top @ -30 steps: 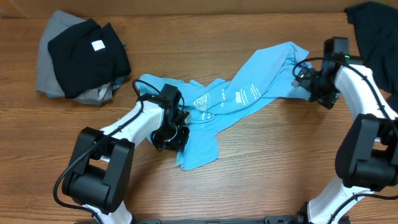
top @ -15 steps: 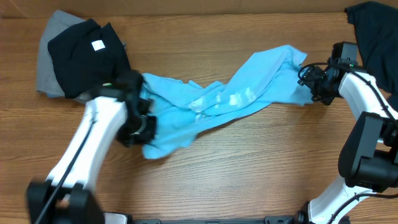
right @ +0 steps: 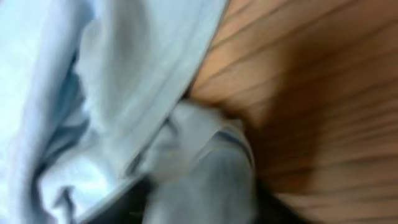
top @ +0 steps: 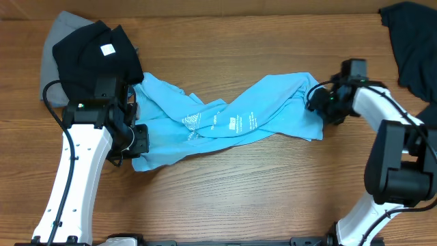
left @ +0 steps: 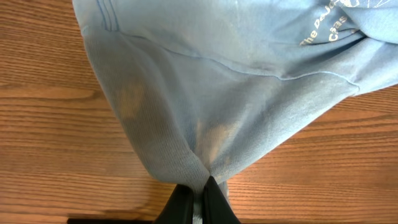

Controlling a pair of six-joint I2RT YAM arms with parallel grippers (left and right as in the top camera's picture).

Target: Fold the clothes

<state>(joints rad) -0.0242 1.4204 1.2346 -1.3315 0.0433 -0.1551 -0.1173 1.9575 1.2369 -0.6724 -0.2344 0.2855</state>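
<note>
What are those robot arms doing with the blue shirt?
They are getting a light blue T-shirt ready to fold. The left tool pinches one end of it shut, and the right tool looks to be closing on the other end, though its own camera view is blurry. The shirt lies stretched, twisted and wrinkled on the table, not yet folded. A black garment sits on a grey garment nearby.

2 white arms (top: 80,164); black joints (top: 102,89); black cables (top: 46,92).
</note>
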